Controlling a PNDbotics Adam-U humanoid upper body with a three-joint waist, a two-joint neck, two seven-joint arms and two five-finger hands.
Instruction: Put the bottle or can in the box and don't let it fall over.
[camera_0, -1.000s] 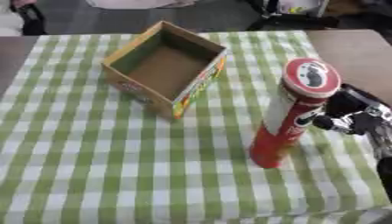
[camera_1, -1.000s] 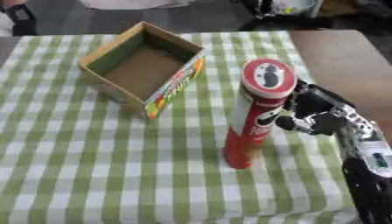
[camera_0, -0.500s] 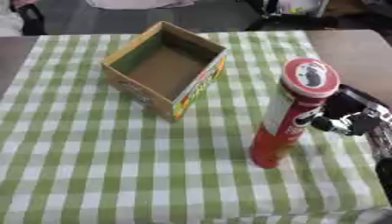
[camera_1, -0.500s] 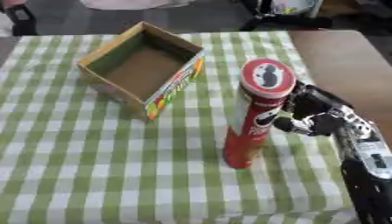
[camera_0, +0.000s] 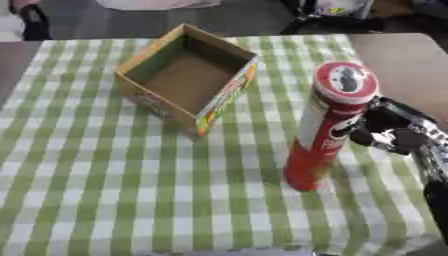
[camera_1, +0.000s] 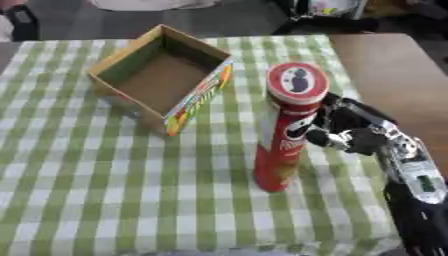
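Note:
A tall red can (camera_0: 325, 131) with a red and white lid stands upright on the green checked tablecloth (camera_0: 105, 180), right of centre. My right hand (camera_1: 350, 131) comes in from the right and touches the can's upper half, fingers curled against its side. An open cardboard box (camera_0: 187, 75) with a coloured printed side sits at the back left of centre, with nothing inside it. My left hand shows in no view.
The bare brown tabletop (camera_1: 394, 70) shows to the right of the cloth. Dark things (camera_0: 324, 15) lie beyond the table's far edge. Checked cloth stretches between the can and the box and over the whole front left.
The box stands where it was, but the can's top has tipped a little to the left, its base staying put. My right hand has stayed at the can's side with only a slight shift of its fingers.

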